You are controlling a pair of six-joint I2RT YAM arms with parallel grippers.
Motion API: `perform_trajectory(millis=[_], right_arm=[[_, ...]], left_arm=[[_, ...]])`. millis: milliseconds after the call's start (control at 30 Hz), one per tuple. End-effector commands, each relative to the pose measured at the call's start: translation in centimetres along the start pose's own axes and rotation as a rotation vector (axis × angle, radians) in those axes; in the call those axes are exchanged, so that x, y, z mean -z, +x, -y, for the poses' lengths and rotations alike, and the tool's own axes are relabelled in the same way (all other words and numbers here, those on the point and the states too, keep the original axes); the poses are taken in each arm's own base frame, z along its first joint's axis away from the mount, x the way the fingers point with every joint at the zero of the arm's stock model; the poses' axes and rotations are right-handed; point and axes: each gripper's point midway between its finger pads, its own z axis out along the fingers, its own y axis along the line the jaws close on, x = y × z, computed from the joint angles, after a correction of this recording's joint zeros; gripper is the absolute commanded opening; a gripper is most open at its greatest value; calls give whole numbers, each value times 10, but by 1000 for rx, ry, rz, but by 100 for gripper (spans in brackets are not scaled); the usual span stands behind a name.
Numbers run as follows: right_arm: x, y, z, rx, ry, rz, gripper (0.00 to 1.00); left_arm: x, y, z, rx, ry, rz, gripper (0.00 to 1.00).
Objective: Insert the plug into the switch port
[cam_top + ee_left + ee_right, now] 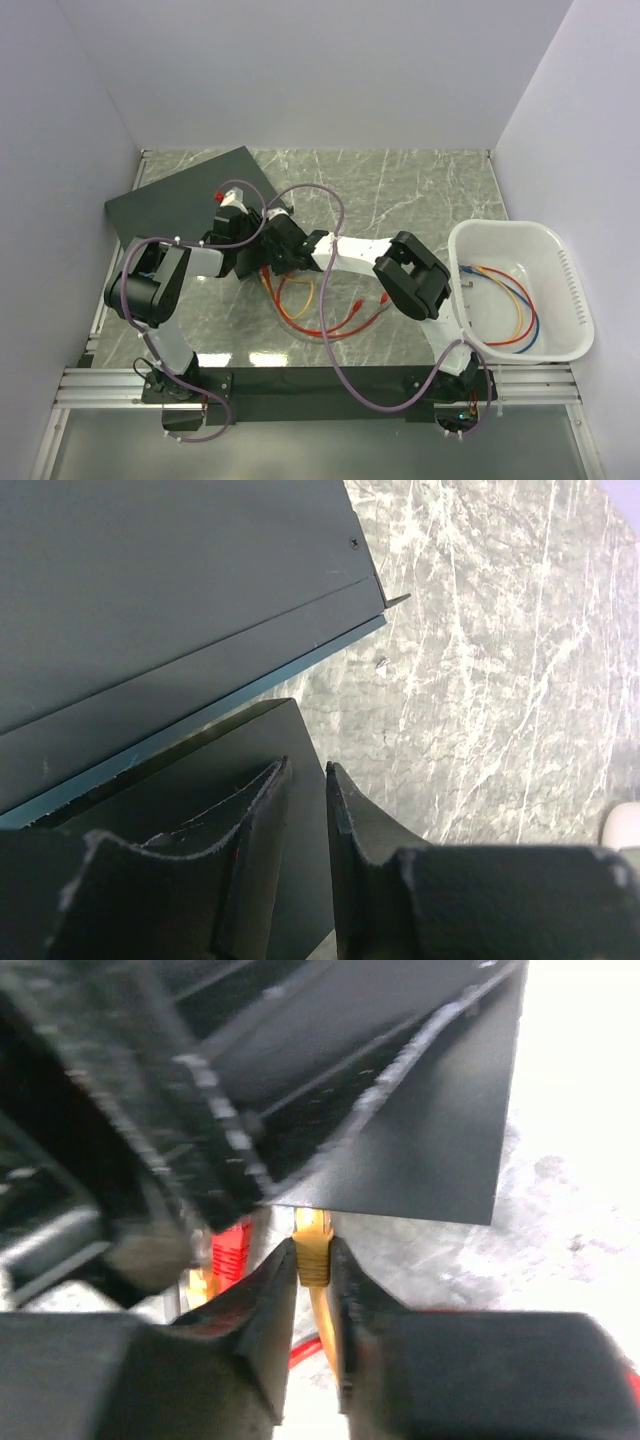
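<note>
Plug point(312, 1252): one, orange, ribbed plastic, pinched between the right fingers point(278, 1285), its tip at the near edge of one small flat matte-black box point(420, 1150). Switch port itself cannot be made out. One red plug point(232, 1250) sits just beside. Left fingers point(262, 805) stand narrow over the box; whether they grip it I cannot tell. One large dark slab point(150, 580) with a blue front strip. Bench point(500, 680) grey-green, marbled. One white plastic bin point(575, 300) at the right.
</note>
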Motion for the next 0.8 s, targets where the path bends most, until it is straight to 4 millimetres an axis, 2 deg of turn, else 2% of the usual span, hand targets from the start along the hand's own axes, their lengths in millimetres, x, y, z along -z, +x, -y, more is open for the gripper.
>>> perform_trajectory(millis=[0, 67, 100, 167, 200, 233, 267, 300, 333, 400, 500, 533, 667, 700, 767], right_arm=[[-14, -91, 41, -86, 100, 328, 30], [-3, -90, 41, -91, 91, 339, 43], [-3, -74, 47, -90, 106, 313, 52], [14, -74, 44, -96, 90, 332, 57], [16, -55, 49, -96, 100, 303, 62], [29, -60, 45, -98, 85, 328, 63], [35, -56, 44, -102, 80, 328, 65], [37, -40, 48, -96, 84, 304, 67], [50, -45, 43, -100, 59, 326, 67], [66, -37, 43, -105, 45, 333, 71], [81, -31, 41, -107, 9, 339, 72], [92, -36, 38, -108, -9, 357, 73], [105, -35, 35, -107, -54, 340, 74], [108, -40, 35, -115, -54, 342, 74], [107, -33, 46, -146, -20, 294, 74]], left_arm=[[49, 144, -53, 43, -169, -512, 31], [48, 141, -52, 41, -173, -506, 31], [48, 139, -51, 39, -175, -501, 31], [46, 135, -48, 40, -171, -489, 31], [46, 134, -48, 40, -177, -489, 31], [44, 129, -45, 36, -175, -476, 32], [43, 125, -42, 36, -172, -466, 32], [43, 123, -42, 36, -179, -466, 32], [40, 116, -37, 30, -174, -451, 32], [40, 106, -33, 23, -184, -428, 33], [36, 80, -20, 12, -173, -369, 34], [36, 72, -14, 11, -170, -357, 34], [40, 30, 5, -3, -152, -256, 36], [43, 23, 0, 1, -177, -244, 37], [49, 6, 5, -7, -175, -208, 38]])
